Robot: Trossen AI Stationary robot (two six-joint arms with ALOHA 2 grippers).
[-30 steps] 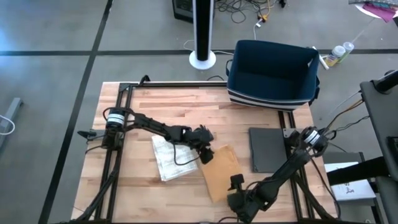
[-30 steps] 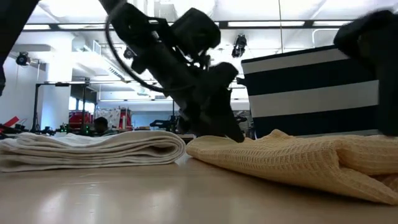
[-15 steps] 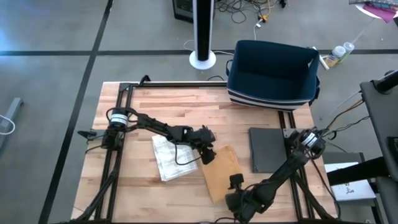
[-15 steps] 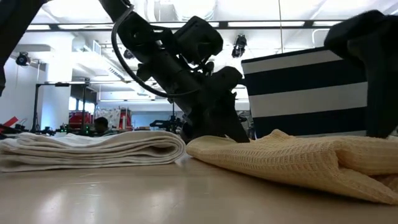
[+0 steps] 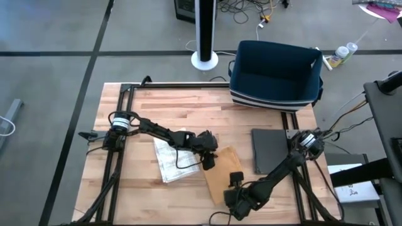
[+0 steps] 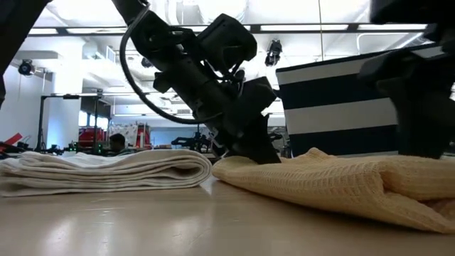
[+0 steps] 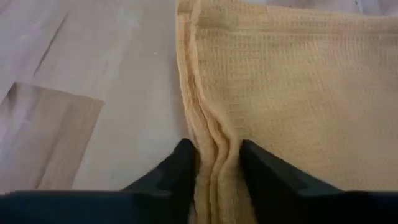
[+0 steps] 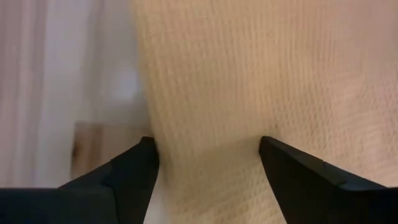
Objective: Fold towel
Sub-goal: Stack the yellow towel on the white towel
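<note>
Yellow towel point(image 5: 223, 172) lying near the middle of the bench point(image 5: 132, 103), already doubled into a narrow strip with several layers stacked along its left edge, as seen in the left wrist view. Just left of it, touching or almost touching, a white towel point(image 5: 169, 158) folded flat, apparently finished. To the right, well apart, a dark grey pad point(image 5: 271, 150); at the far edge of the bench, a striped navy basket point(image 5: 276, 72).

Left claw point(image 5: 208, 161) down at the far left corner of the yellow towel, fingers point(image 7: 180, 171) set on either side of the layered edge and narrowed close around it; pinching or only straddling, hard to tell. Right claw point(image 5: 233, 199) low at the near end of the same towel, fingers point(image 8: 134, 171) spread wide over the cloth, nothing pinched there.

Judged from this: first fold or folds done, cloth neat but long. Probably left to do: one more fold, bringing one short end over the other, then smoothing. Possibly also placing beside the white one or into the basket, not certain from here.
</note>
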